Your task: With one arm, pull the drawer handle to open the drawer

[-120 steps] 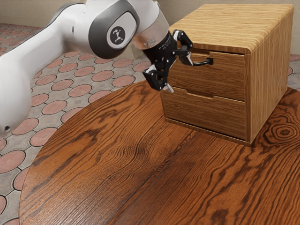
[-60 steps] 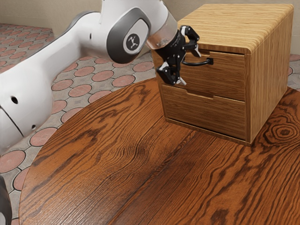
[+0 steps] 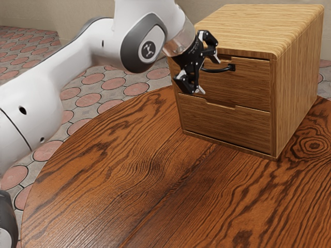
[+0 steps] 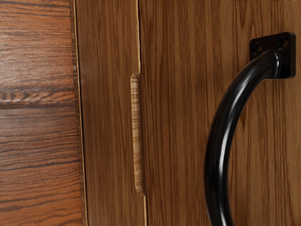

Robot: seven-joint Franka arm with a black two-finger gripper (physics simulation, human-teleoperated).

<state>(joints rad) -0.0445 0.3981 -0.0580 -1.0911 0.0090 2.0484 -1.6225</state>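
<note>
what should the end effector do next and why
Probably slide the end effector slightly toward the exterior view's right, along the upper drawer, before closing. It stands open at the arm-side end of the black handle, and the wrist view shows the handle well off centre, so closing now might catch only its tip. The drawer looks shut.

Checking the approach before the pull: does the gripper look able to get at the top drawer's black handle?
Probably yes: the open gripper sits right at the handle, with nothing between them in front of the top drawer.
</note>
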